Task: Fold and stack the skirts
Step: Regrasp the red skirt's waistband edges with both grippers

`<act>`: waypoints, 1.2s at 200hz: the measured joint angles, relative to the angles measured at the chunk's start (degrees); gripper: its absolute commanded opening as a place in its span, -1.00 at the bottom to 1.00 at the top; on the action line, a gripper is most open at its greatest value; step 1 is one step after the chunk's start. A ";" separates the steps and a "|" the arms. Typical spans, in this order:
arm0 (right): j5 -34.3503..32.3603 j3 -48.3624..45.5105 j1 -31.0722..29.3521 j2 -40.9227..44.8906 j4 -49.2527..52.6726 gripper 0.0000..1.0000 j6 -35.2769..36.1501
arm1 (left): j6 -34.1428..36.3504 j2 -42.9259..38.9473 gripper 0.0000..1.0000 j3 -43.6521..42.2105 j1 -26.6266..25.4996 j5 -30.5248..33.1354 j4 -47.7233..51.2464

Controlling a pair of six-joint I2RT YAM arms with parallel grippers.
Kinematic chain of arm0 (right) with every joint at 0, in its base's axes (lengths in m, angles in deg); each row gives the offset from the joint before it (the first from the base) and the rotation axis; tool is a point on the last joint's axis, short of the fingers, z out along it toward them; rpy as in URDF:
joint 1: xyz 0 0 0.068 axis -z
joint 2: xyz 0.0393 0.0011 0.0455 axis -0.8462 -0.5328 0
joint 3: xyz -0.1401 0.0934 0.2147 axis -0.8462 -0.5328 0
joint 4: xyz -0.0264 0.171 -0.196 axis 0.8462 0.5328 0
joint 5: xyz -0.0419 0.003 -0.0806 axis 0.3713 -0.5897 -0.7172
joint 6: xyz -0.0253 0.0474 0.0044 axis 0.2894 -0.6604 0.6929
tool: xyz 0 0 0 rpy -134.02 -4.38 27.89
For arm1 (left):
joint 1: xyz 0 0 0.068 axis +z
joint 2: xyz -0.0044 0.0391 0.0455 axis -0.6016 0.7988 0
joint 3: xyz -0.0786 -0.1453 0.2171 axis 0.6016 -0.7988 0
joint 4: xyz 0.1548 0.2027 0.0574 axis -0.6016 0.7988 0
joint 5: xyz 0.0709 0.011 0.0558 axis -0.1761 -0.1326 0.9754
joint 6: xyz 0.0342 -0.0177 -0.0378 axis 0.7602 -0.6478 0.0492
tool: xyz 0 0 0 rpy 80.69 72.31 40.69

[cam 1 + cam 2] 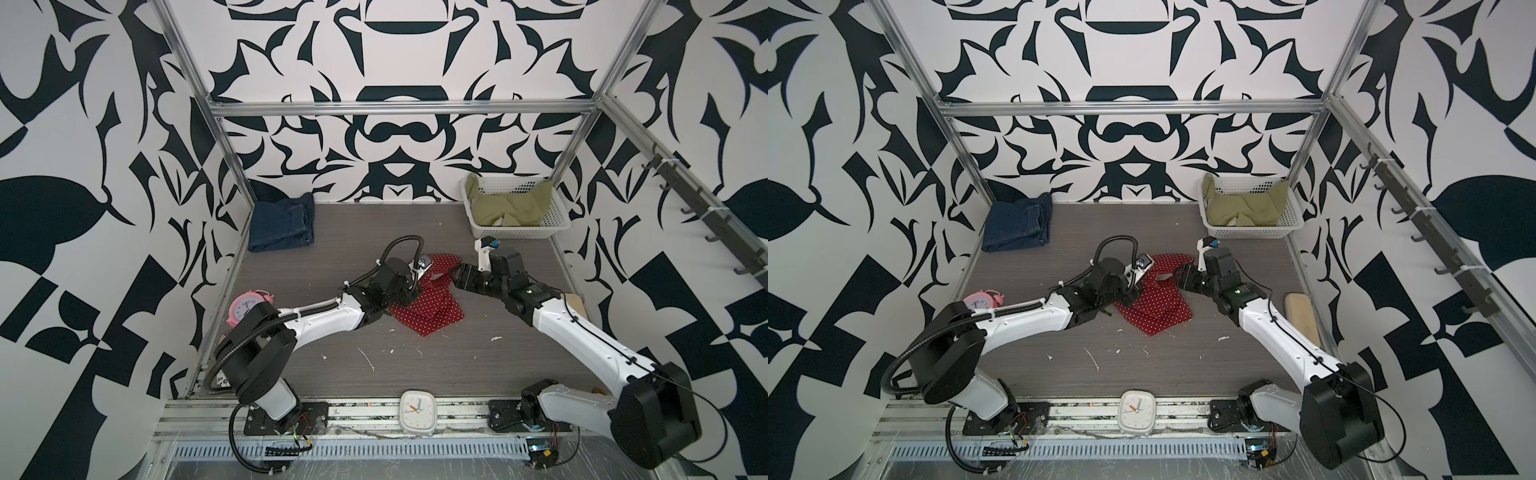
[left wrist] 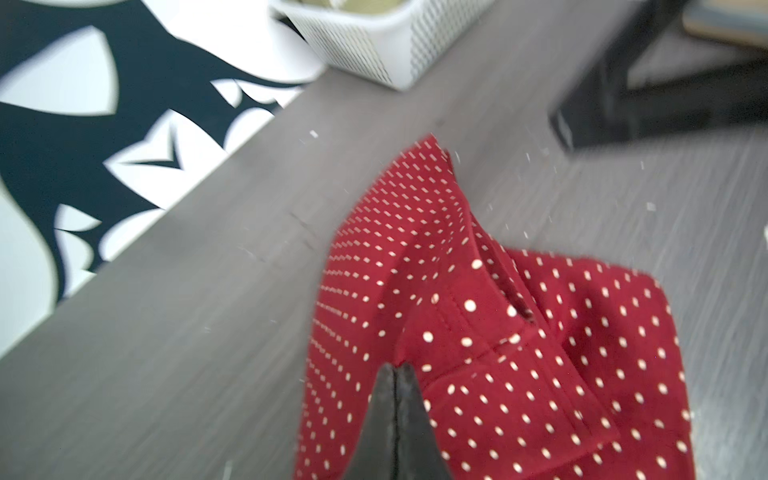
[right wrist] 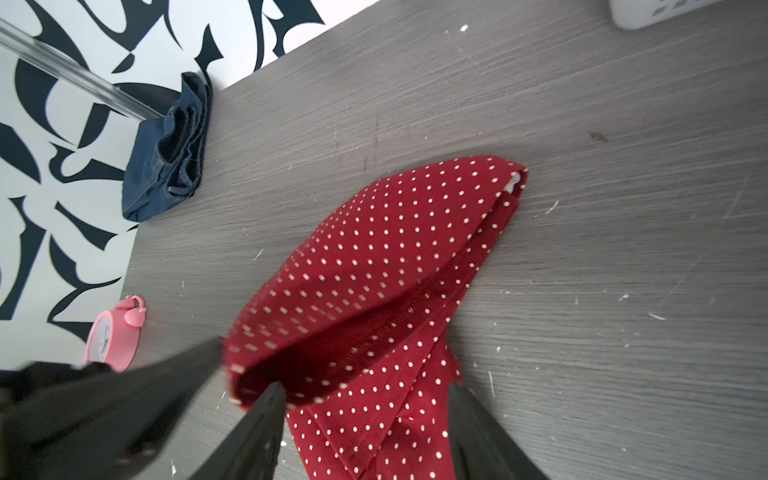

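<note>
Centre of desk [image 1: 457,365]: red skirt [image 1: 428,309], long axis near-to-far, far tip toward basket [image 1: 557,220]; bare room in front; left gripper [image 2: 397,369] clamped on skirt edge; right gripper [image 3: 365,390] jaws apart, straddling fold.

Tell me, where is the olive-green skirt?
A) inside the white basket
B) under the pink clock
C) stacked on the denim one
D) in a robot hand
A: the olive-green skirt lies crumpled inside the white basket at the back right in both top views.
</note>
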 measured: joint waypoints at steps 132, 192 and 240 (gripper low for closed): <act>7.02 -14.05 -7.65 -2.45 -5.92 0.24 -9.86 | -4.37 -7.96 -1.00 2.32 2.54 7.21 4.98; 7.82 -14.19 -7.76 -8.04 -7.45 0.15 -10.08 | -4.66 -8.92 -1.00 -0.02 2.54 8.26 4.81; 9.53 -13.51 -9.64 -12.57 -11.32 -0.69 -11.19 | -4.66 -9.55 -1.00 -0.07 2.54 8.46 4.61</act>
